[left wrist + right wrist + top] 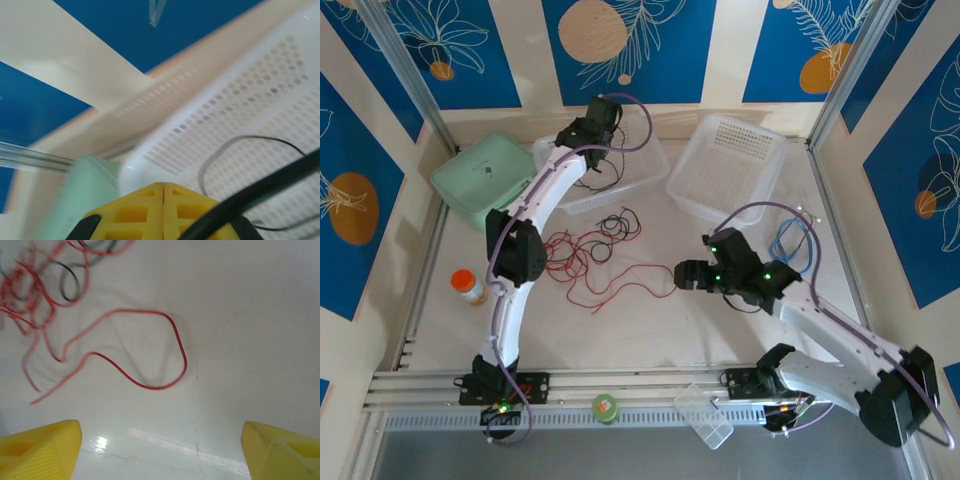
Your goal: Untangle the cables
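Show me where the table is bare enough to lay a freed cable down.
Largest bare patch: the near table strip between the left arm and right arm, in front of the cables. A smaller one sits between the green container and the orange bottle. Crowded: the tangle mid-table, and the back row with the clear bin and white basket.

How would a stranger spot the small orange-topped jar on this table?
Find the mint-green plastic box at the white table's far left corner. Nearer along that edge sits the small orange-topped jar, alone, clear of the thin red and black wires.
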You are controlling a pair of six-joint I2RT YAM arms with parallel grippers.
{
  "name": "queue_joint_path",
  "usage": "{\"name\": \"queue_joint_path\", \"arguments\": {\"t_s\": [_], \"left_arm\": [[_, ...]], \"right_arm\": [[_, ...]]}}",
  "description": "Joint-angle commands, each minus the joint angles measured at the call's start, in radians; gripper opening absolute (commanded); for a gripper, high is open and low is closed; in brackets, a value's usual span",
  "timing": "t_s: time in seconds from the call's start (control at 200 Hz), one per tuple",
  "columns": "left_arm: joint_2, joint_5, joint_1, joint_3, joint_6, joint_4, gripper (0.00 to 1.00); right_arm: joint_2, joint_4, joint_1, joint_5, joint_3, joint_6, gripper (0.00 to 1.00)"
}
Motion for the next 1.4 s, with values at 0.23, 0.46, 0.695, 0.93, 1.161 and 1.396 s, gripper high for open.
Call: {"name": "queue_joint_path", "arguments": {"t_s": [0.23,0.46,0.695,0.93,1.161,1.396], "left_arm": [[-0.027,0.327,0.011,0.000,-0.295,-0.299,0.52],[-0.147,0.406,0.010,-0.015,-0.339,-0.403,0.78],[-0.288,0.471,0.011,-0.096,-0.347,-0.416,0.85],[-0.475,0.508,0.007,-0.239,-0.359,-0.387,0.87],[-0.650,0.497,-0.027,-0.423,-0.368,-0.365,0.87],[-0.818,0.513,-0.069,-0.626,-0.390,-0.295,0.87]], "right_arm": [[0.216,-0.178,0.093,0.164,0.182,0.136,0.80],[0.437,-0.216,0.108,0.137,0.277,0.178,0.73],[0.644,-0.186,0.110,0.133,0.336,0.195,0.65],[0.749,-0.108,0.087,0.141,0.349,0.186,0.54],[0.775,-0.055,0.074,0.121,0.310,0.196,0.20],[0.636,-0.077,0.064,0.191,0.280,0.142,0.00]]}}
